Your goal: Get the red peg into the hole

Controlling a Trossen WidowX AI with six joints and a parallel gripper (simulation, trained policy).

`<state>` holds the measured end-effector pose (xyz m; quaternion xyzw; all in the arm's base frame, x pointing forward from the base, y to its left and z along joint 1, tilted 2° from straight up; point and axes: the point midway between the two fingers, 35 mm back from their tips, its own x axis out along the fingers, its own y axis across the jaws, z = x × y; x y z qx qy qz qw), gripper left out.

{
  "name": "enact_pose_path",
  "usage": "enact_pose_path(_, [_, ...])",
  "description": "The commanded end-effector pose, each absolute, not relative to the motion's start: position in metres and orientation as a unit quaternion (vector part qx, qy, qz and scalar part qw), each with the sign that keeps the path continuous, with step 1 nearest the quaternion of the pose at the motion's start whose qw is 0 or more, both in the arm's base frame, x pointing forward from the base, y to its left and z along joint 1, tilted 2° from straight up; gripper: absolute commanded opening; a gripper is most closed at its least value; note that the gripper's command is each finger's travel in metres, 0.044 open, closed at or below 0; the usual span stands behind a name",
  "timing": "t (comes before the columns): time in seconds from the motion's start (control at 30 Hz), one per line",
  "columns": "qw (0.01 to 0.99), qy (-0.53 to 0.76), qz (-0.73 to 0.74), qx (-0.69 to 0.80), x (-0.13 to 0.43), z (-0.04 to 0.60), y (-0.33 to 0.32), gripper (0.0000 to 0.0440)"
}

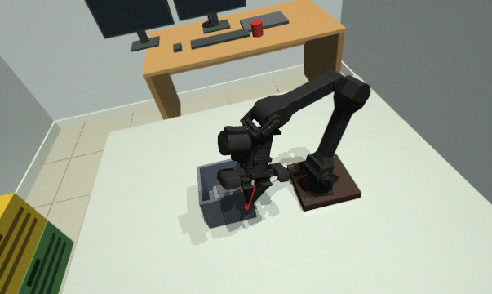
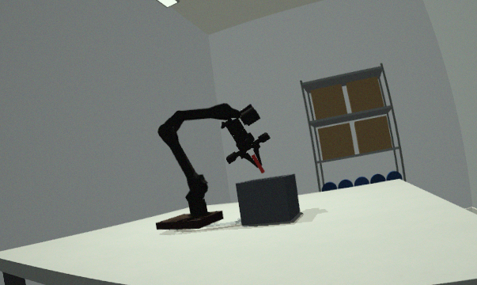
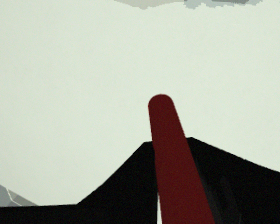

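Note:
My gripper (image 1: pixel 251 200) (image 2: pixel 259 165) (image 3: pixel 168 149) is shut on the red peg (image 1: pixel 248 205) (image 2: pixel 257 162) (image 3: pixel 172 165). The peg is tilted, with its free end past the fingertips. In the exterior view the peg is higher than the rim of the open box (image 1: pixel 214 216) (image 2: pixel 266 203). In the top view it overlaps the box's right side near the front. The light plate (image 1: pixel 218 192) shows partly at the box's bottom; its hole is hidden behind the hand. The wrist view shows only white table beyond the peg's end, with no box opening.
The arm's brown base (image 1: pixel 331 199) (image 2: pixel 189 222) stands on the white table (image 1: pixel 148 245) (image 2: pixel 301 253), to the right of the box in the top view. A wooden desk (image 1: pixel 176 61) with monitors and a red mug (image 1: pixel 257 28) stands beyond the table.

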<state>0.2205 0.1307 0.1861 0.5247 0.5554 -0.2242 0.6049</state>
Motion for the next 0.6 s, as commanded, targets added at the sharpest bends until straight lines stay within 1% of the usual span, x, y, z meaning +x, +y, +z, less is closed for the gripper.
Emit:
enact_pose_path(0.0, [0.621,0.535,-0.229,0.525,0.228,0.199,0.115,0.0])
enact_pose_path(0.57, [0.627,0.509,-0.305,0.505,0.25,0.197,0.054,0.0])
